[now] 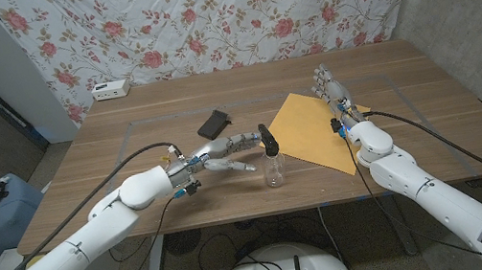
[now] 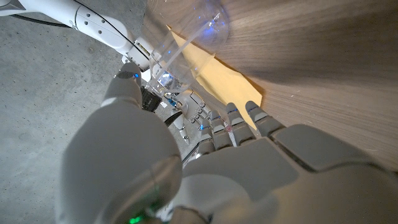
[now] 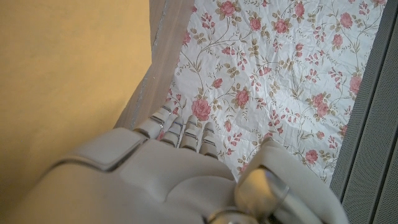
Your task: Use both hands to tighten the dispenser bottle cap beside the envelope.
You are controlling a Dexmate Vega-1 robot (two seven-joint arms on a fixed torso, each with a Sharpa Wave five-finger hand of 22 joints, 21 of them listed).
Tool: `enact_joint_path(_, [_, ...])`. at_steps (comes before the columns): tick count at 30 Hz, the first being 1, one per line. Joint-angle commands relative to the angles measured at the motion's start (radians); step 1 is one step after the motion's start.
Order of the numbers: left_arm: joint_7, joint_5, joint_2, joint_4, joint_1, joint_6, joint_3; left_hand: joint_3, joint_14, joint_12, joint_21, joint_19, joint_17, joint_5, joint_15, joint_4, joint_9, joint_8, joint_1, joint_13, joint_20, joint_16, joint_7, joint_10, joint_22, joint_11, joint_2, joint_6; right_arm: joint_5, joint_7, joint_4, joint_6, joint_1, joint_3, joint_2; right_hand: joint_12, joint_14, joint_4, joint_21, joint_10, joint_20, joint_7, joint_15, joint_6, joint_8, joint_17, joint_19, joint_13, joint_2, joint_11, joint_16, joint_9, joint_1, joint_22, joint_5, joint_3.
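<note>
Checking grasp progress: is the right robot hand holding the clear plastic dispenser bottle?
No: the right robot hand lies over the yellow envelope, apart from the clear plastic dispenser bottle.

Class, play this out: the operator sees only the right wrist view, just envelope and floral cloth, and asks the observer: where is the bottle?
Observer: The bottle stands upright beside the envelope's left corner.
Operator: Is my left hand on it?
Observer: The left hand reaches toward it, fingers apart, holding nothing.
Operator: And my right?
Observer: The right hand is over the envelope's far edge, well away from the bottle.
</note>
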Motion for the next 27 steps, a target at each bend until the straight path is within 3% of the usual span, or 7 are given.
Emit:
enact_joint_path(1, [-0.015,0.027,-0.031,0.057,-0.023,-0.050,0.031,-0.009,0.008,0.000,0.004,0.005,0.002,0.010,-0.074,0.000,0.003,0.005,0.018,0.005,-0.007,0.004,-0.006,0.011,0.003,-0.004,-0.001,0.002,-0.007,0.005,-0.001,-0.002,0.007,-0.006,0.000,0.001,-0.007,0.001,0.004,0.000,-0.067,0.001,-0.024,0.004,0.004,0.000,-0.003,0.001,0.002,0.002,0.004,0.002,-0.002,0.005,0.006,-0.002])
enact_joint_path(27, [-0.051,0.034,-0.130,0.204,-0.094,-0.116,0.091,-0.051,0.038,0.002,0.001,-0.010,0.001,0.032,-0.089,0.007,0.003,0.005,0.055,0.005,-0.023,0.007,-0.014,0.036,0.003,-0.010,-0.002,0.017,-0.006,0.004,-0.003,-0.007,0.008,-0.006,0.000,0.001,-0.008,-0.001,0.005,-0.001,-0.066,0.003,-0.025,0.002,0.004,0.000,-0.003,0.002,0.003,-0.001,0.004,0.002,-0.005,0.004,0.008,-0.002])
